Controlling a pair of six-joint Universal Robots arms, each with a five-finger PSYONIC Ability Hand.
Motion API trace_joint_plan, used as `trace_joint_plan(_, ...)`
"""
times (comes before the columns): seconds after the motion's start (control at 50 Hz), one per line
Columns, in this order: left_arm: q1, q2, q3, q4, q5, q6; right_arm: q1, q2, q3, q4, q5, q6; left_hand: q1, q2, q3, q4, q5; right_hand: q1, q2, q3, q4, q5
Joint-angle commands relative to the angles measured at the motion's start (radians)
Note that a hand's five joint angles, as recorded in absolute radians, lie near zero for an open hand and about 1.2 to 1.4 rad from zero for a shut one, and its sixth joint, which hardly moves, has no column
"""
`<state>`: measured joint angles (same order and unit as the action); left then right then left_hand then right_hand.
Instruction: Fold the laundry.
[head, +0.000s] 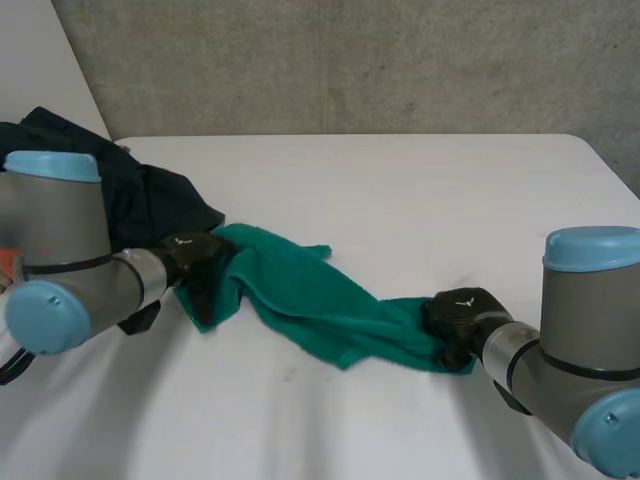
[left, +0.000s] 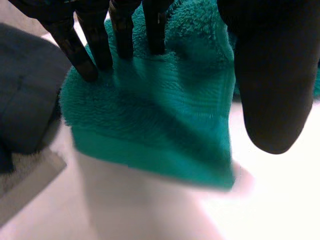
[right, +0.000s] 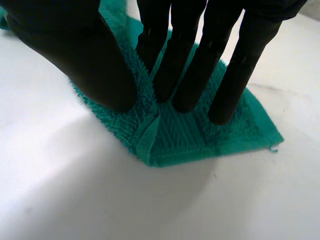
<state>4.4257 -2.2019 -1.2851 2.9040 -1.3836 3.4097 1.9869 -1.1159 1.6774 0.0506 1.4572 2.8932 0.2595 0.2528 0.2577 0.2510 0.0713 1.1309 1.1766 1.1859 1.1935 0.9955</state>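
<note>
1. While it bears everything else, the white table (head: 420, 190) is bare over most of its top, with the laundry lying toward the robot's left and near side.
2. A dark navy garment (head: 150, 200) sits crumpled at the table's far left corner, its edge just beside the towel.
3. A green towel (head: 310, 300) stretches in a loose, twisted band across the table between the two hands, with one end by the dark garment.
4. The left hand (head: 195, 258) is open over the towel's left end. Its fingers (left: 122, 35) lie over the cloth and its thumb stands wide apart from them, and the hem runs past the fingertips.
5. The right hand (head: 462, 312) grips the towel's right corner against the table. Its straight fingers (right: 240, 70) press into the terry and the thumb is closed in beside them, with a ridge of cloth caught between.
</note>
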Motion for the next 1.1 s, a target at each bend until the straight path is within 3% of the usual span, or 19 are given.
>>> trace_joint_plan(0.02,-0.075,-0.103,0.145,-0.005,-0.055,0.011,0.001,-0.024,0.010,-0.020,-0.001,0.003,-0.014,-0.007,-0.012,-0.005,0.000,0.265,0.220,0.210,0.203,0.226)
trace_joint_plan(0.16,-0.118,-0.191,0.251,-0.025,-0.132,0.054,-0.002,-0.024,0.010,-0.014,0.000,-0.002,0.089,0.095,0.090,0.097,0.102,0.265,0.220,0.210,0.203,0.226)
trace_joint_plan(0.24,-0.140,-0.223,0.300,-0.026,-0.164,0.063,-0.002,-0.025,0.010,-0.014,0.003,-0.003,0.312,0.318,0.313,0.320,0.325,0.265,0.220,0.210,0.203,0.226)
trace_joint_plan(0.32,-0.154,-0.246,0.343,-0.029,-0.178,0.057,-0.005,-0.035,0.010,-0.014,0.003,-0.014,0.690,0.696,0.692,0.698,0.703,0.265,0.220,0.210,0.203,0.226)
trace_joint_plan(0.36,-0.158,-0.245,0.357,-0.034,-0.186,0.046,-0.011,-0.044,0.009,-0.014,0.006,-0.022,1.135,1.142,1.137,1.143,1.149,0.265,0.220,0.210,0.203,0.226)
trace_joint_plan(0.46,-0.148,-0.139,0.336,-0.055,-0.192,0.000,-0.036,-0.090,-0.011,0.000,0.031,-0.064,1.137,1.143,1.139,1.145,1.150,0.265,0.220,0.210,0.203,0.226)
trace_joint_plan(0.54,-0.131,0.037,0.299,-0.109,-0.164,-0.043,-0.068,-0.157,-0.063,0.035,0.040,-0.137,1.137,1.143,1.139,1.145,1.150,0.265,0.220,0.210,0.203,0.226)
trace_joint_plan(0.64,-0.105,0.238,0.312,-0.254,-0.086,-0.026,-0.118,-0.267,-0.209,0.110,0.046,-0.219,1.137,1.143,1.139,1.145,1.150,0.265,0.220,0.210,0.203,0.226)
trace_joint_plan(0.76,-0.049,0.327,0.383,-0.403,-0.002,0.029,-0.142,-0.361,-0.366,0.225,0.048,-0.259,1.137,1.143,1.139,1.145,1.150,0.265,0.220,0.210,0.203,0.226)
trace_joint_plan(0.84,-0.013,0.317,0.423,-0.489,0.055,0.097,-0.152,-0.364,-0.447,0.343,0.029,-0.314,1.137,1.143,1.139,1.145,1.150,0.265,0.220,0.210,0.203,0.226)
trace_joint_plan(0.94,-0.009,0.182,0.489,-0.496,0.067,0.157,-0.152,-0.230,-0.525,0.449,-0.014,-0.380,1.137,1.143,1.139,1.145,1.150,0.265,0.220,0.210,0.203,0.226)
trace_joint_plan(1.04,-0.049,-0.001,0.644,-0.445,0.038,0.155,-0.138,-0.069,-0.588,0.413,0.006,-0.373,1.137,1.143,1.139,1.145,1.150,0.265,0.220,0.210,0.203,0.226)
trace_joint_plan(1.1,-0.077,-0.119,0.806,-0.376,0.029,0.164,-0.134,0.049,-0.677,0.292,0.058,-0.350,1.137,1.143,1.139,1.145,1.150,0.265,0.220,0.210,0.203,0.226)
